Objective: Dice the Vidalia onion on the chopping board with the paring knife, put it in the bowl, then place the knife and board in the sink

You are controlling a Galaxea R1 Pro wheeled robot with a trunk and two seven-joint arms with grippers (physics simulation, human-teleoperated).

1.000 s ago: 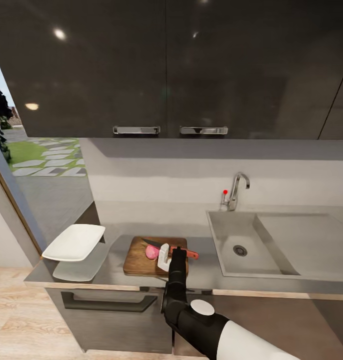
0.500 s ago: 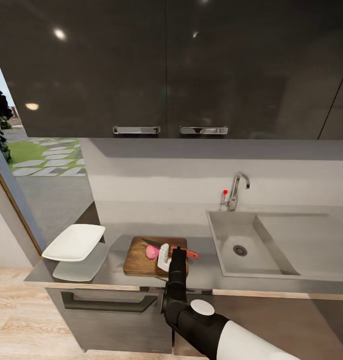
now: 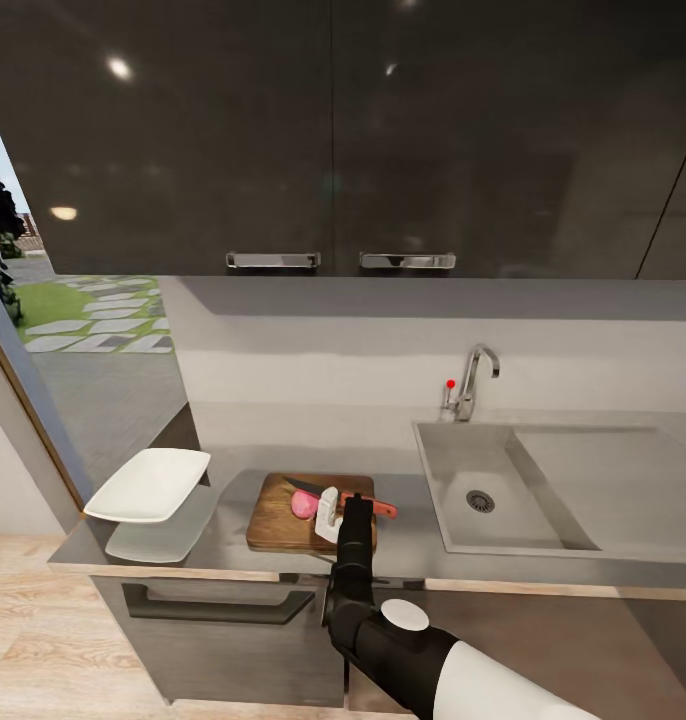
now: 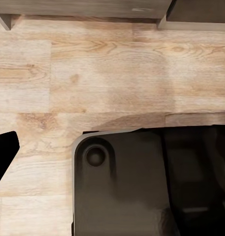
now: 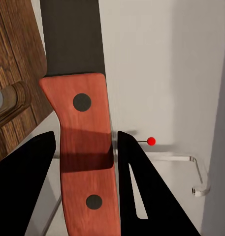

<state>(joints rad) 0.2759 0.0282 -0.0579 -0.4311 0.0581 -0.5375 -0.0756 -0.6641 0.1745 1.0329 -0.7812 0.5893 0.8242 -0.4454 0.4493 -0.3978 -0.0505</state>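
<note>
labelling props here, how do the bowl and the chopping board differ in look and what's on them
The bowl is white with flared sides and holds nothing; the chopping board is flat brown wood carrying the Vidalia onion. The bowl sits at the countertop's left end, the board nearer the sink. Both rest on the countertop.

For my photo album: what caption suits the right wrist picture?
The right gripper straddles the paring knife's red handle beside the chopping board, tap beyond.
</note>
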